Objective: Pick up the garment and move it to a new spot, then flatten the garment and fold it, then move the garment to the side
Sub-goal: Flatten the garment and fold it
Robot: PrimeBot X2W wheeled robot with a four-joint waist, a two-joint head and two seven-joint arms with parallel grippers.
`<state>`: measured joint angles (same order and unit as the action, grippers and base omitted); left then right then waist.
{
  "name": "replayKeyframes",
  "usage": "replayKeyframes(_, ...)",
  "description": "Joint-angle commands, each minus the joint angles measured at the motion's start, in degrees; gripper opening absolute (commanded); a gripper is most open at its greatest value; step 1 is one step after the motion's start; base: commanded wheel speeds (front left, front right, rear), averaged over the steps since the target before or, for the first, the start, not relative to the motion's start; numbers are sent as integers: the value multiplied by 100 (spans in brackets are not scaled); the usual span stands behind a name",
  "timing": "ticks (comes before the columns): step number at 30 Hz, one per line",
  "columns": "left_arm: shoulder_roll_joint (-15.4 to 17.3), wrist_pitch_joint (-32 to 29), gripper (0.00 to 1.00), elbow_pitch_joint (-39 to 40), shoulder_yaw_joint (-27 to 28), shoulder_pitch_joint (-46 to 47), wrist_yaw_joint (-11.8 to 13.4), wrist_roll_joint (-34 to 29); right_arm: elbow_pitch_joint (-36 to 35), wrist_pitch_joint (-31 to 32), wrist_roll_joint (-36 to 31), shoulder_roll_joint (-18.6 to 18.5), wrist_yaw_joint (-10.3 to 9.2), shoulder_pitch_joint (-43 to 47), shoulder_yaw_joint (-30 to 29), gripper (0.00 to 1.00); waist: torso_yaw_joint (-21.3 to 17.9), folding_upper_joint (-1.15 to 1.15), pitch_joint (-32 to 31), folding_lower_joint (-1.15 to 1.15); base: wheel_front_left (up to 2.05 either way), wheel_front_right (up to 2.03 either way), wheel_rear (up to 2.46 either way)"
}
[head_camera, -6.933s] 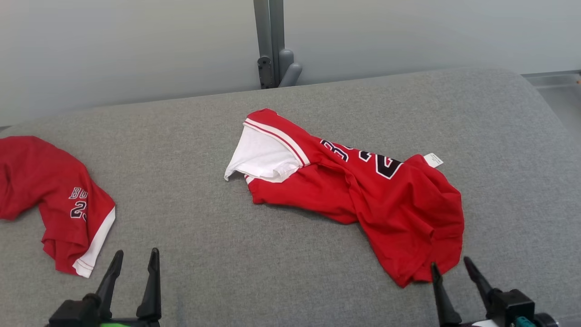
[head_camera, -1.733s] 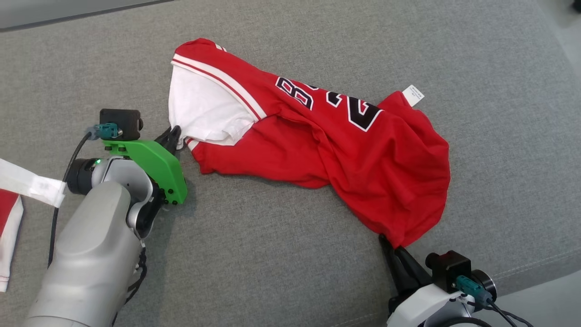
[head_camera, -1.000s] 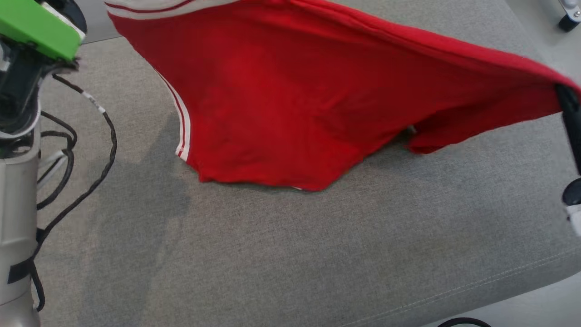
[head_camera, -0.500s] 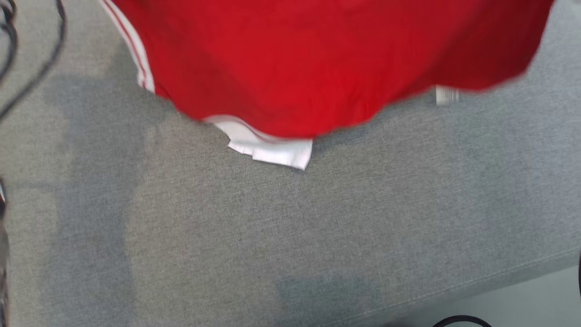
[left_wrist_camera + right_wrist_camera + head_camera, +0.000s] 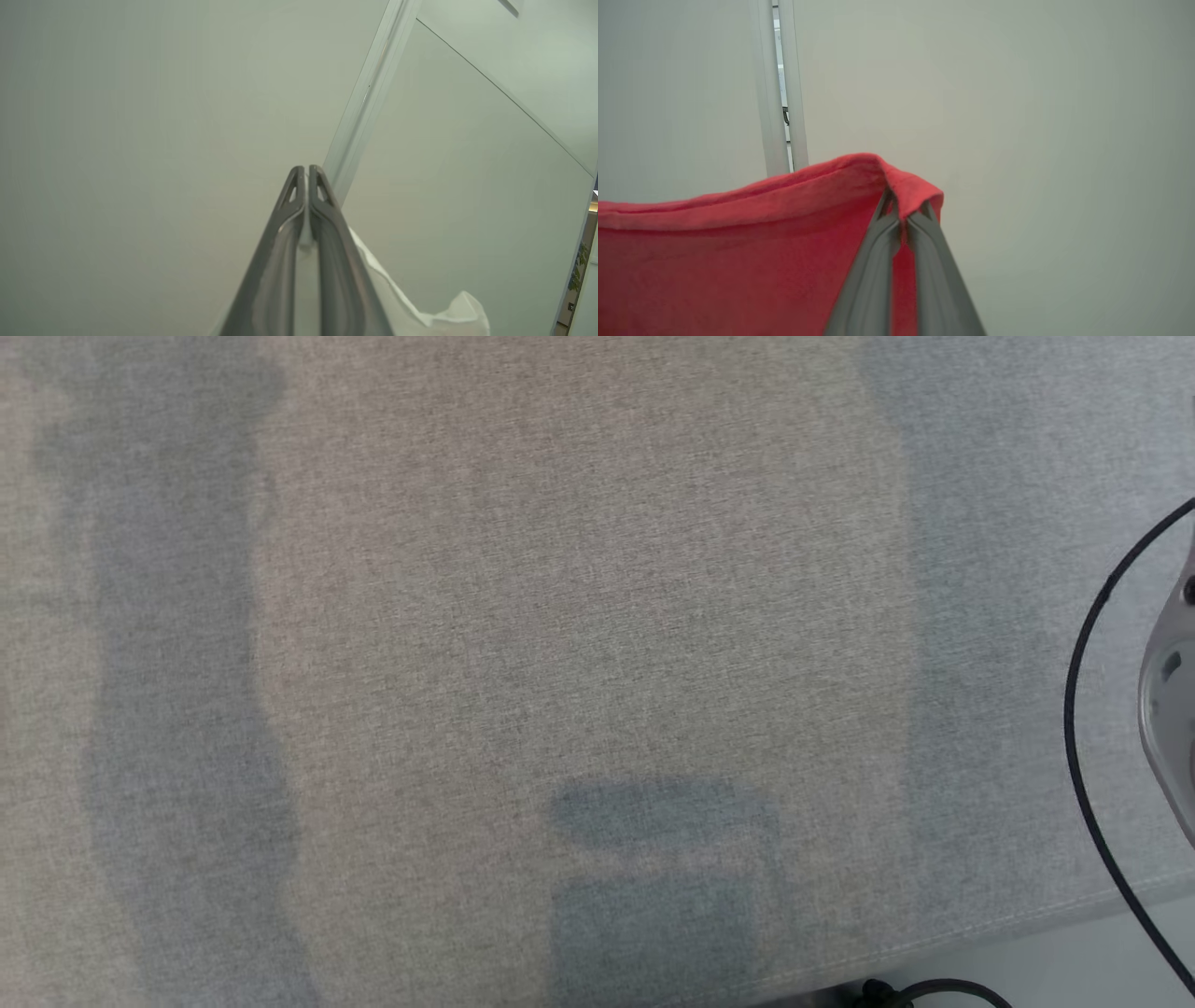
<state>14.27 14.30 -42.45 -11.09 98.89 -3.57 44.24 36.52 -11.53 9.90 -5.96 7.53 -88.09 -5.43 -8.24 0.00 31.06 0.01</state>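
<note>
The left gripper is holding its two dark fingers pressed together, pinching a strip of white fabric between them; more of this white cloth is bunching just beside the fingers, toward the lower right of the left wrist view; the fingers are pointing up at a pale wall and a slanting grey post. The right gripper is likewise clamping shut, its tips biting into the folded red hem of the garment; the hem is draping over the fingertips, and from there the red cloth is stretching away in a taut sheet toward the left edge of the right wrist view, hanging in the air in front of the wall. In the head view the grey cushion is lying bare of cloth under soft shadows; a long one is running down near its left edge and a blocky one is sitting near its front edge; a black cable is curving over the cushion's right edge beside a pale arm housing.
</note>
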Motion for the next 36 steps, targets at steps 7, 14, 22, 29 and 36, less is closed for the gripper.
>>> replayKeyframes(7,-165,89,0,-309,-332,-1341,-383,-156,860,-279,416,-296,-8,1242,1068,0,224,0,36,-1,0,0,0)
replayKeyframes(14,58,34,0,467,-1024,-4092,-395,261,-98,-368,1907,-1372,-8,3416,2851,0,487,0,-294,-1,0,0,0)
replayKeyframes(22,302,-175,0,2310,-1125,-6975,231,572,-1667,-371,2763,-3058,-8,5338,3821,0,744,0,-797,-1,0,0,0)
replayKeyframes(29,374,-120,0,4177,-943,-9167,1288,767,-1952,-369,2556,-3892,-8,6198,3990,0,952,0,-1181,-1,0,0,0)
replayKeyframes(36,78,-156,0,5285,-1224,-10534,1861,872,-2017,-369,2462,-4488,-9,7315,3723,0,1495,0,-1553,-1,0,0,0)
